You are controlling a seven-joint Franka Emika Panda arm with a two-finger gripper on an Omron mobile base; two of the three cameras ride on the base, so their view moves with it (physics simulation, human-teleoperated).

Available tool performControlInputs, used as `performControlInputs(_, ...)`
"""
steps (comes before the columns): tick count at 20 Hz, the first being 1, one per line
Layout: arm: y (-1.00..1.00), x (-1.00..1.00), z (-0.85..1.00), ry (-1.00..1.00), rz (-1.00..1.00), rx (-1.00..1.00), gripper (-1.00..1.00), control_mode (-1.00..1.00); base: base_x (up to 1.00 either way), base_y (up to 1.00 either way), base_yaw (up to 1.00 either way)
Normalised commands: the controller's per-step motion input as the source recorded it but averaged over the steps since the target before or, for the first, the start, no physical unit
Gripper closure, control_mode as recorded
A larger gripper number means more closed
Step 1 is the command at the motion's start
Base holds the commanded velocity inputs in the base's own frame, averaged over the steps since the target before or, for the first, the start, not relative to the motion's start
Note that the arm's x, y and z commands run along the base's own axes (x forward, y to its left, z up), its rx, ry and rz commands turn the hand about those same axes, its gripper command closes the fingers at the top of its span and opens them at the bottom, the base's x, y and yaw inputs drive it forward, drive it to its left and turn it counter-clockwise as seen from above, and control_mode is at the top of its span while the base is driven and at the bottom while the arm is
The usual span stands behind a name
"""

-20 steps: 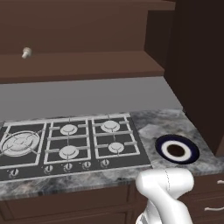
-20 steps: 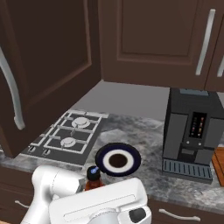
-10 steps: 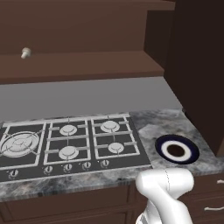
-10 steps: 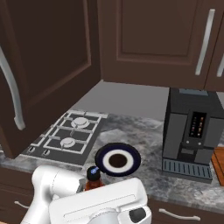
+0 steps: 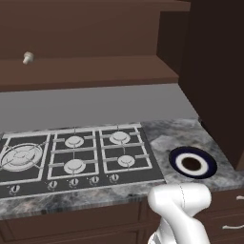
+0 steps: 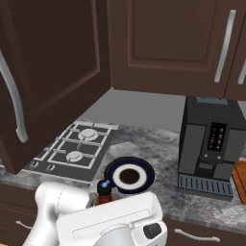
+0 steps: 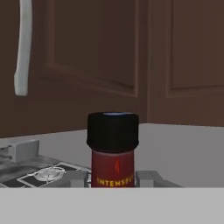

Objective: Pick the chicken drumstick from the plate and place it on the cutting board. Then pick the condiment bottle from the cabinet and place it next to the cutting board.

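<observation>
On my left the cabinet stands open. Next, the bottle sits upright in my pincer, fingers clamping its red body, just short of the plate. That plate is bare, so I judge the drumstick delivered. The board, far right, awaits the bottle beside it.

A: What does the robot arm look like?
B: It is glossy white, with thick rounded links. One long flat white link carries a dark round joint cap near its end.
</observation>
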Motion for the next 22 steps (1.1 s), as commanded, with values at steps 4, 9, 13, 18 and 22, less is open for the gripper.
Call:
performControlInputs(4, -0.03, 0.05, -0.03, 0.00, 0.00, 0.00, 1.00, -1.00, 0.00, 0.00, 0.00)
performControlInputs(9, -0.22, 0.14, -0.08, 0.00, 0.00, 0.00, 1.00, -1.00, 0.00, 0.00, 0.00)
performControlInputs(13, -0.39, 0.29, -0.12, 0.00, 0.00, 0.00, 1.00, -1.00, 0.00, 0.00, 0.00)
performControlInputs(18, -0.35, 0.26, -0.07, 0.00, 0.00, -0.01, 1.00, -1.00, 0.00, 0.00, 0.00)
performControlInputs(22, -0.32, 0.20, -0.14, 0.00, 0.00, -0.01, 1.00, -1.00, 0.00, 0.00, 0.00)
